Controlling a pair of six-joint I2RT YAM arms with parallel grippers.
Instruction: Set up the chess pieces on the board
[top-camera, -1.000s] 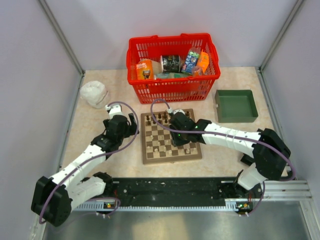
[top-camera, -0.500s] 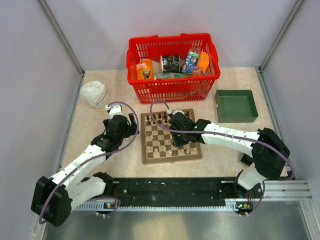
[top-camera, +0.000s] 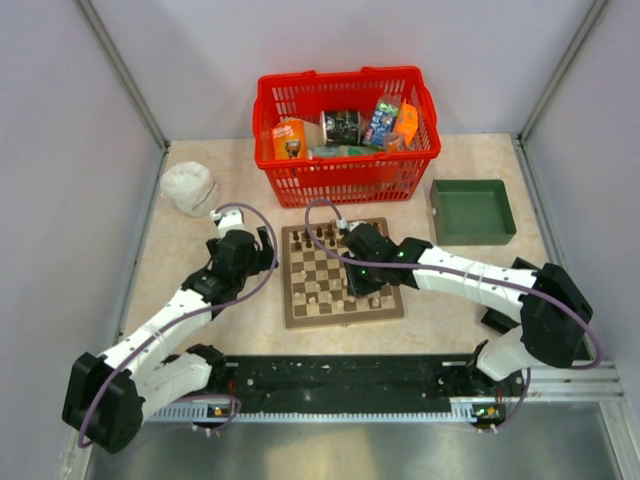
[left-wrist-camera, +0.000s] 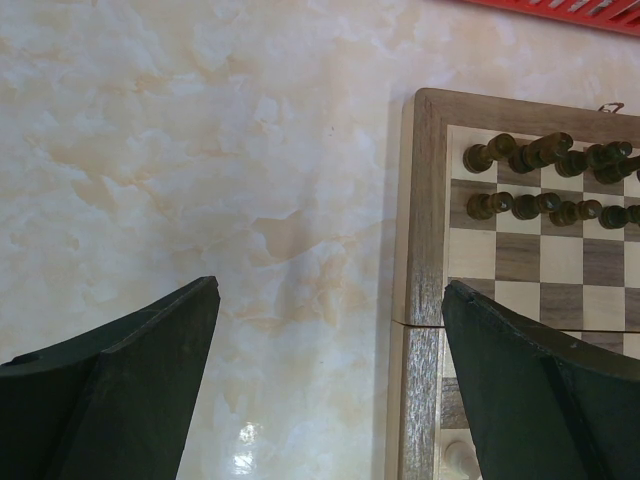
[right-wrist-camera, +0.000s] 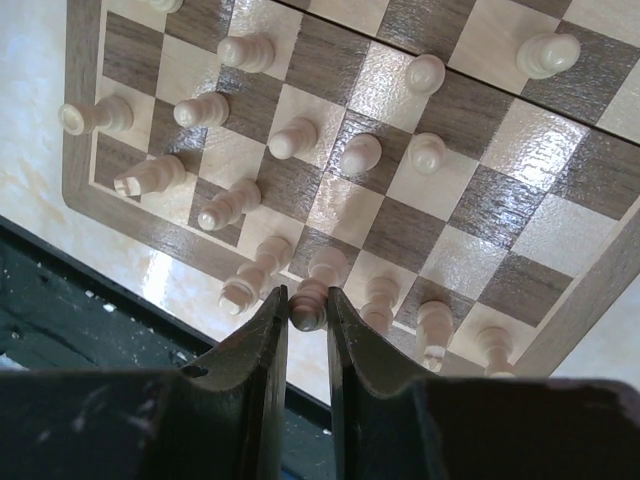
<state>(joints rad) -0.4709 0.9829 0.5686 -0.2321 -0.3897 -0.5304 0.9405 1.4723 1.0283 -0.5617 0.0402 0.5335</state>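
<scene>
Pale chess piece (right-wrist-camera: 308, 303) is being pinched by the right gripper (right-wrist-camera: 307, 322) over the board's (right-wrist-camera: 402, 232) crowded near rows, likely risking toppling neighbouring pale pieces (right-wrist-camera: 380, 295) in lowering, while the left gripper (left-wrist-camera: 330, 290) is hovering, fingers spread, beside the board.

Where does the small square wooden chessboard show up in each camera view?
Top external: small square wooden chessboard at centre, below the red plastic basket.
Left wrist: along the right edge.
Right wrist: fills most of the frame, beneath the right hand pinching a pale wooden piece.
Shared landmark: the beige marbled tabletop.
</scene>
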